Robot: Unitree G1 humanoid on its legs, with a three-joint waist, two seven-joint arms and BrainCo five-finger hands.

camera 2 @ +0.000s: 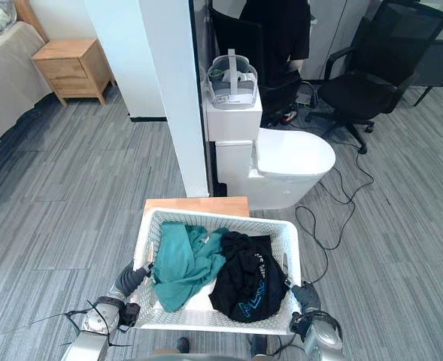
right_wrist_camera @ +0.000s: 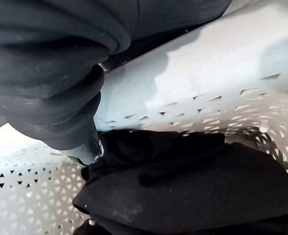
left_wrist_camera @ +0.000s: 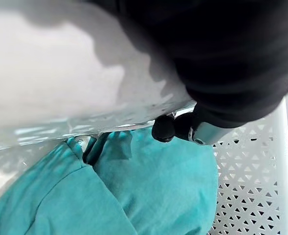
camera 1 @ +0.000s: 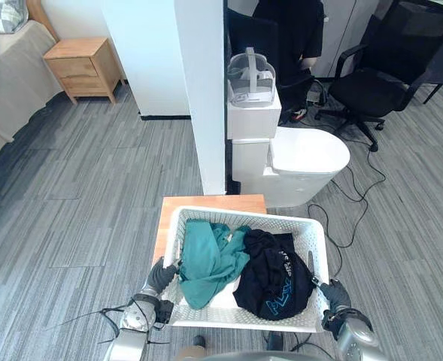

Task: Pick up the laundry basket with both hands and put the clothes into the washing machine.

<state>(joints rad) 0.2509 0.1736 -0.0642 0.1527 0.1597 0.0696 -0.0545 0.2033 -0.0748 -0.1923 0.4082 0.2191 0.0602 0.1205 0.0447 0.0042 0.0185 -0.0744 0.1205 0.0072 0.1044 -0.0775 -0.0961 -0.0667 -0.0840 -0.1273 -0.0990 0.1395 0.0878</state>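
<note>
1. Left wrist view: the left hand (camera 1: 159, 280) clamps the left side rim of the laundry basket (camera 1: 244, 216). One dark-tipped finger (left_wrist_camera: 163, 128) hooks over the rim to the inside, and the ribbed cover sits against the outer wall.
2. The right hand (camera 1: 335, 295) grips the opposite side rim the same way, with one digit curled over the edge into the basket. Its other fingers are hidden below the wall.
3. Both arms come up from the near corners, and the basket sits level between the two hands.
4. Just inside the left fingers lies a teal garment (camera 1: 206, 259). Just inside the right fingers lies a black garment (camera 1: 270, 282), and the two touch mid-basket.
5. Under the basket's far end, beyond the fingertips, shows a wooden table (camera 1: 206, 203).
6. Further ahead stand a white pillar (camera 1: 202, 90) and a toilet (camera 1: 304, 158) with a headset (camera 1: 251, 79) on its tank.
7. An office chair (camera 1: 379, 83) stands far right, and a nightstand (camera 1: 82, 68) far left.
</note>
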